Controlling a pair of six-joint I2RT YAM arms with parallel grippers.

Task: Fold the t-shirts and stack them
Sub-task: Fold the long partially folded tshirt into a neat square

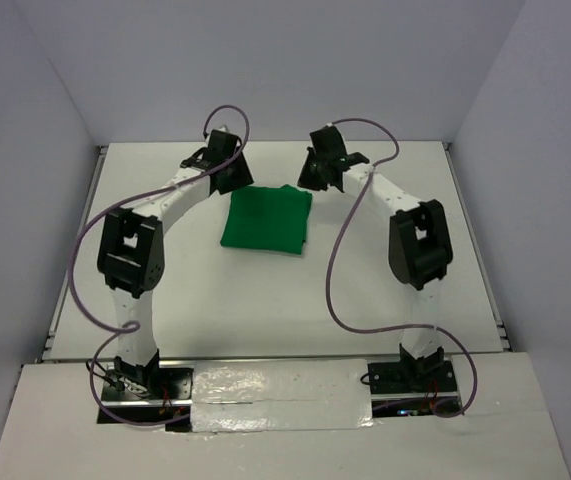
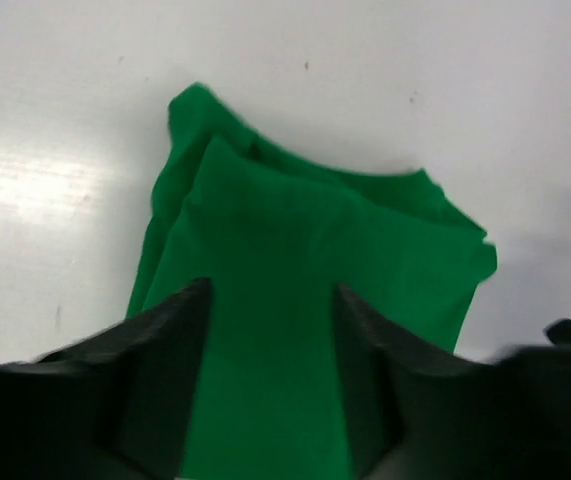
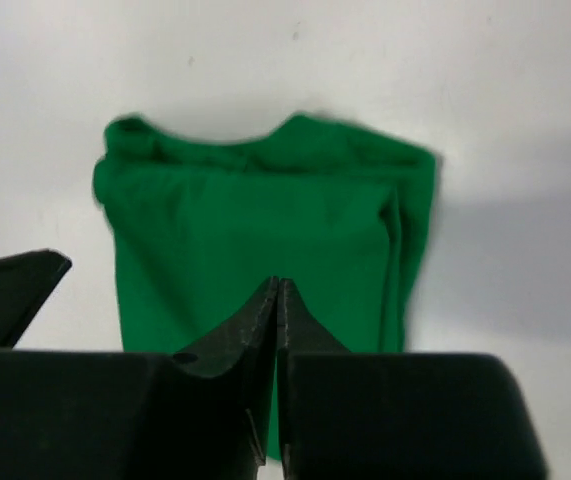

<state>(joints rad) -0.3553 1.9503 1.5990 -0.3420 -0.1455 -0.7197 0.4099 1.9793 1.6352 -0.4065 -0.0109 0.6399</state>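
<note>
The t-shirt [image 1: 266, 218] is shown folded flat. The left gripper [image 2: 270, 290] is held apart, the right gripper [image 3: 278, 288] pinched together; nothing is gripped, folding seemingly done.

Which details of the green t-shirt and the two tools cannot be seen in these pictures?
Left wrist view: the near edge of the t-shirt is covered by the open left tool and cut off by the frame.
Right wrist view: the shut right tool hides the near edge; contact with the cloth is unclear.
Top view: each tool's own body hides its fingertips.
</note>
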